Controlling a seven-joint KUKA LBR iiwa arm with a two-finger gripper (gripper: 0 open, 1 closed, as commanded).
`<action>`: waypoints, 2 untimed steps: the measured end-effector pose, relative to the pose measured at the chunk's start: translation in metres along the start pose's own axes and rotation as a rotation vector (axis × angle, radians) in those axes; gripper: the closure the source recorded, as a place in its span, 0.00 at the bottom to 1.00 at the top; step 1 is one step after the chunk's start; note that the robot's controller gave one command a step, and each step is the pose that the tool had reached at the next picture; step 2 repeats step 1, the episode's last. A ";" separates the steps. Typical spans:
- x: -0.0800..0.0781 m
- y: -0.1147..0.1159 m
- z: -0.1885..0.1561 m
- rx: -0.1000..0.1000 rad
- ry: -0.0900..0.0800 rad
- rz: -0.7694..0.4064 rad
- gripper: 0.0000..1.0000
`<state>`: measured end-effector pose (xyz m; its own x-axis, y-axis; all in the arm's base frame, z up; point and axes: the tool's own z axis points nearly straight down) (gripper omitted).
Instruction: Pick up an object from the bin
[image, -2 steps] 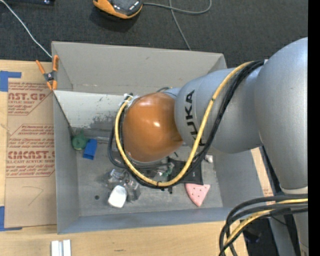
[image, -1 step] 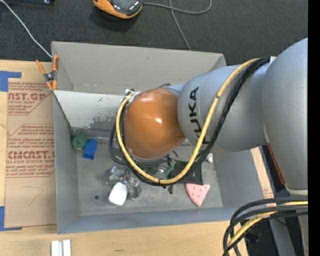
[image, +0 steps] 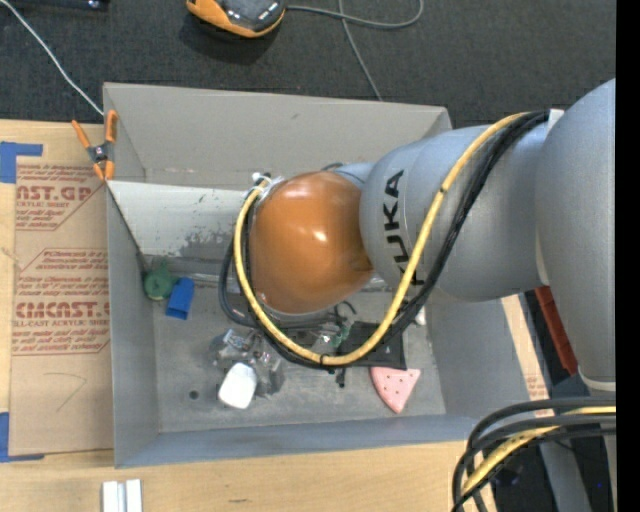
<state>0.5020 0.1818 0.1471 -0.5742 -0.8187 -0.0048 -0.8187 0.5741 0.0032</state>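
Observation:
My gripper shows as a dark body under the arm's orange cover, low over the middle of the bin floor. Just left of it lies a small shiny, clear crumpled thing. A white cylinder rests against that thing's near side. To the gripper's right a flat black piece lies on the floor. A pink triangular wedge with white dots sits in front of the black piece, near the front wall.
A blue block and a green round thing lie side by side at the bin's left wall. The arm and its orange cover hide the bin's middle and right. Bare floor shows at the front left.

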 end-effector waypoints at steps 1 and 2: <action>0.000 0.001 -0.012 -0.002 0.002 0.000 1.00; 0.000 0.001 -0.012 -0.002 0.002 0.000 1.00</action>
